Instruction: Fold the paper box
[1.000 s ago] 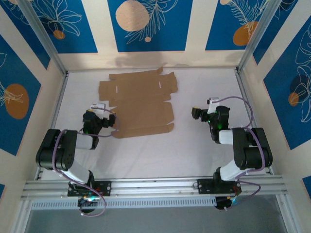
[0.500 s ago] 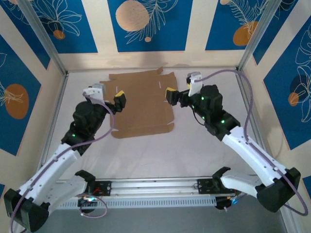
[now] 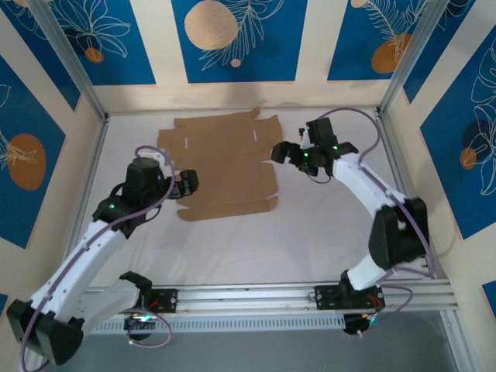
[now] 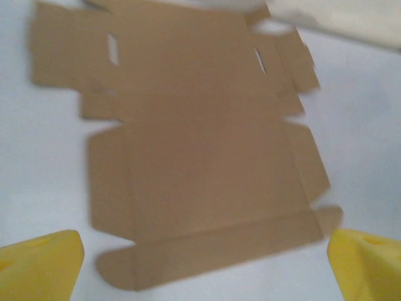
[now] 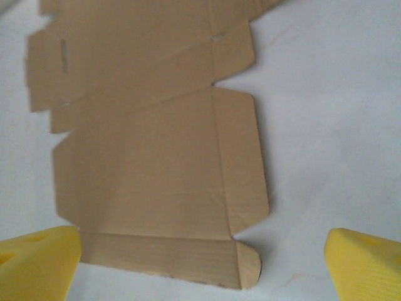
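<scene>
A white bench (image 3: 256, 248) reaches to the near edge, where a ribbed metal rail (image 3: 248, 298) runs across its width. Cream walls (image 3: 318, 39) enclose it on three sides, set with blue panels (image 3: 236, 39) bearing white leaf outlines and orange discs. Slanted metal posts (image 3: 66, 58) rise at the two back corners.

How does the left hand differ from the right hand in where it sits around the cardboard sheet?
The left hand sits by the left edge of the paper box; the right hand sits by its right edge. The left hand is beside the box's near panel, while the right hand is farther back, about halfway along the box. Both are open, hold nothing, and point inward at the flat box.
</scene>
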{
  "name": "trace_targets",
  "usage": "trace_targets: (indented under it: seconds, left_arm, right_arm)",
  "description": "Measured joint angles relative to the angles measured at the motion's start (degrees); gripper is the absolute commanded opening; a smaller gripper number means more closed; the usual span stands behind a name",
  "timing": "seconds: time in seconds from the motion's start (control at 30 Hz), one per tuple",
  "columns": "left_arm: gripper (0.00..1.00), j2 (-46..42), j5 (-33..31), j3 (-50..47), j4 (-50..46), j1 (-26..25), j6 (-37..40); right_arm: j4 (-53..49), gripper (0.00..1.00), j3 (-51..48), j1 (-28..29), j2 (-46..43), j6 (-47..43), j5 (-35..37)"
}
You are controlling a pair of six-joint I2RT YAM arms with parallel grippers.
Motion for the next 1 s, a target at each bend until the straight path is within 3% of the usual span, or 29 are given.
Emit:
trace_targets:
  seconds: [0.1, 0.23, 0.67, 0.77, 0.83, 0.97, 1.0]
  left_arm:
    - [1.0, 1.38, 7.89, -0.87, -1.84, 0.0, -0.07]
    - [1.0, 0.74, 12.92, -0.9, -4.72, 0.0, 0.13]
    - [1.0, 0.85, 20.06, -3.91, -3.78, -0.37, 0.24]
    - [1.0, 1.11, 20.04, -3.91, -3.52, -0.44, 0.28]
    - [1.0, 1.11, 20.04, -3.89, -3.52, -0.46, 0.55]
    - [1.0, 1.46, 19.78, -3.67, -3.85, -0.48, 1.36]
    - [1.0, 1.46, 19.56, -3.61, -3.85, -0.48, 1.44]
  right_arm:
    - [0.81, 0.9, 3.17, -2.58, 7.3, -0.94, -3.52]
    - [-0.76, 0.84, 18.34, -6.91, 21.44, -3.08, -7.02]
    - [-14.1, 0.7, 66.77, -11.3, 59.93, -8.0, -16.63]
    - [-16.48, 0.57, 74.69, -11.04, 63.56, -8.26, -18.62]
    - [-16.0, 0.44, 75.52, -10.29, 64.54, -7.72, -20.26]
    - [-15.85, 0.34, 75.38, -8.66, 65.99, -6.78, -21.9]
    - [-15.93, 0.28, 75.23, -8.33, 66.23, -6.71, -22.16]
